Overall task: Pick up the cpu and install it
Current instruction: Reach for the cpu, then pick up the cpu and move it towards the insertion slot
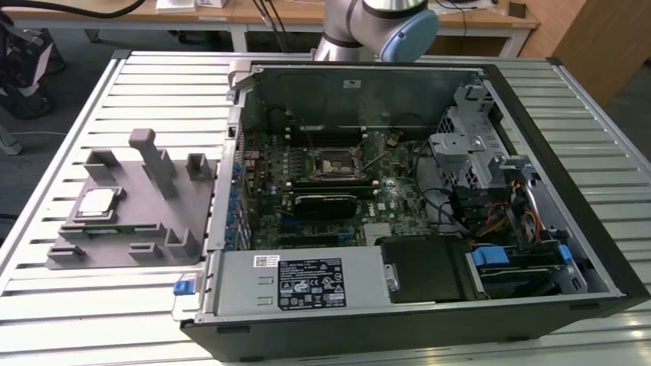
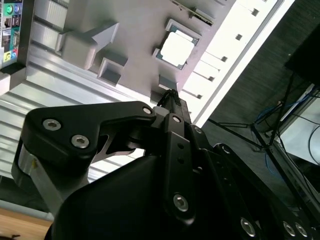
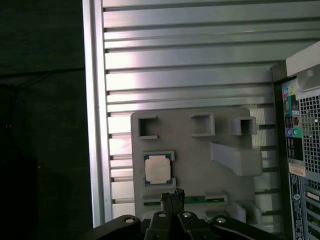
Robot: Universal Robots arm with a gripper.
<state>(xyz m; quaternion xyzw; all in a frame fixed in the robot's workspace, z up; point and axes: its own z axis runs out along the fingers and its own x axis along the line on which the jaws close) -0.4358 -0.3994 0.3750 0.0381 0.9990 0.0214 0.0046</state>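
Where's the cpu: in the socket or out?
Out. The cpu lies flat in a recess of the grey holder, outside the case.

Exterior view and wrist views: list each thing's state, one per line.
cpu: lying flat in a recess of the grey holder, not picked up.
gripper: shut, holding nothing.
computer case: on its side, side panel off.
socket: dark inside, no cpu seated.
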